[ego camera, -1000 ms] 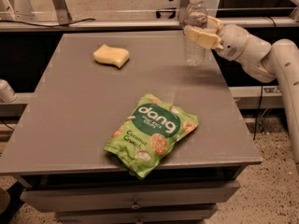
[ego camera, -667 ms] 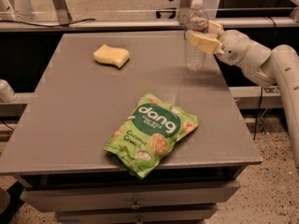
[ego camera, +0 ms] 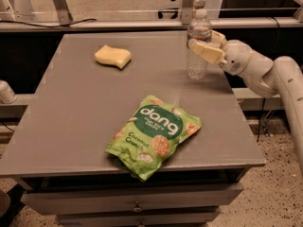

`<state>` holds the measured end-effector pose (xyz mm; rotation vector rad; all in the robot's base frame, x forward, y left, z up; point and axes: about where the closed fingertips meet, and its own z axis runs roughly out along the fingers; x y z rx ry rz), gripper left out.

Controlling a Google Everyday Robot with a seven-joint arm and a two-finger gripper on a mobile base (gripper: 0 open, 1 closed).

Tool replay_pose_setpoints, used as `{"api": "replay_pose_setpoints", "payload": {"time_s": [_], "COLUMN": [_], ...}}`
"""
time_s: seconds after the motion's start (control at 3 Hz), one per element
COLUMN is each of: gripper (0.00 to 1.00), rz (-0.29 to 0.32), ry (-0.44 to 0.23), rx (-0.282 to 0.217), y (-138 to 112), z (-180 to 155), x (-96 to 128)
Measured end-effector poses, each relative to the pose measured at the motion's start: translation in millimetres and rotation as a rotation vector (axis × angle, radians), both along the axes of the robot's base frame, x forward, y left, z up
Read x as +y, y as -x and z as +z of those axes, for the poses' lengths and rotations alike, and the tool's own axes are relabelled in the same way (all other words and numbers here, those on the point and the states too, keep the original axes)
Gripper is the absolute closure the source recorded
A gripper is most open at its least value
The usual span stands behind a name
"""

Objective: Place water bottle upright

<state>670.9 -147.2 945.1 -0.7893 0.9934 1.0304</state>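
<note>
The water bottle (ego camera: 197, 63) is clear and ribbed, with a white cap. It stands upright near the table's far right edge, its base on the grey table (ego camera: 85, 117). My gripper (ego camera: 208, 45) reaches in from the right on a white arm. Its cream fingers (ego camera: 204, 51) sit around the bottle's upper body, one in front and one behind, closed on it.
A green Dang coconut chips bag (ego camera: 154, 135) lies near the table's front middle. A yellow sponge (ego camera: 112, 56) lies at the far left. Metal rails and frames stand behind the table. The table's right edge is just below my arm.
My gripper and the bottle have moved slightly down and toward the table's front. The bottle's base now rests on the tabletop. The bag and sponge have not moved.
</note>
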Motion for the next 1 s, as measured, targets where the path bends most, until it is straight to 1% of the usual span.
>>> {"api": "replay_pose_setpoints", "payload": {"time_s": [0.33, 1.0], "gripper": [0.83, 0.35], "rz": [0.003, 0.001], "ry": [-0.016, -0.036], "rx": [0.003, 0.002], "y": [3.9, 11.5], "z": [-5.5, -12.6], "x": [0.8, -1.4]}}
